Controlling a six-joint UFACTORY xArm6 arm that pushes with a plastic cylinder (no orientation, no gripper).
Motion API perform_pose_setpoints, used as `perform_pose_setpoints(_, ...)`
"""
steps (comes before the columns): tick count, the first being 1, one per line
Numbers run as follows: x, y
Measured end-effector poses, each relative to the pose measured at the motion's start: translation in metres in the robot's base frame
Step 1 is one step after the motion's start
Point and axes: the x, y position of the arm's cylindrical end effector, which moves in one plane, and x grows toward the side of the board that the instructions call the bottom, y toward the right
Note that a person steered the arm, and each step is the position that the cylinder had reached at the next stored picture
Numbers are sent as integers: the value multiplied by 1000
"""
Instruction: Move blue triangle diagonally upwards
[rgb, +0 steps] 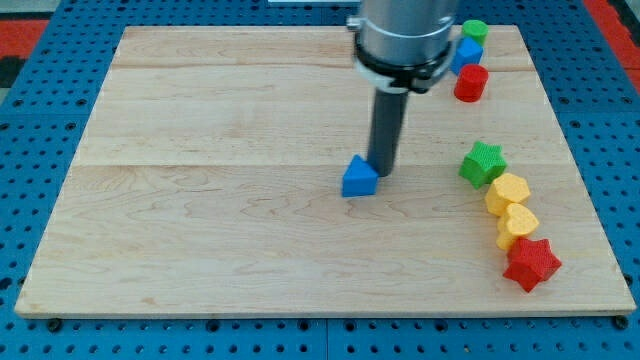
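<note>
The blue triangle (359, 177) lies near the middle of the wooden board (200, 200). My tip (384, 174) stands right against the triangle's right side, touching or almost touching it. The dark rod rises from there to the arm's grey end at the view's top.
At the view's top right are a green block (475, 30), a blue block (466, 52) and a red cylinder (471, 83). At the right edge run a green star (483, 163), two yellow blocks (508, 192) (517, 224) and a red star (532, 263).
</note>
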Motion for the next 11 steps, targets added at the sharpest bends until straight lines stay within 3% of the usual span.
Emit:
perform_pose_setpoints(1, 13, -34)
perform_pose_setpoints(3, 55, 1)
perform_pose_setpoints(4, 79, -32)
perform_pose_setpoints(5, 54, -77)
perform_pose_setpoints(6, 18, -86)
perform_pose_setpoints(9, -94, -76)
perform_pose_setpoints(11, -148, -28)
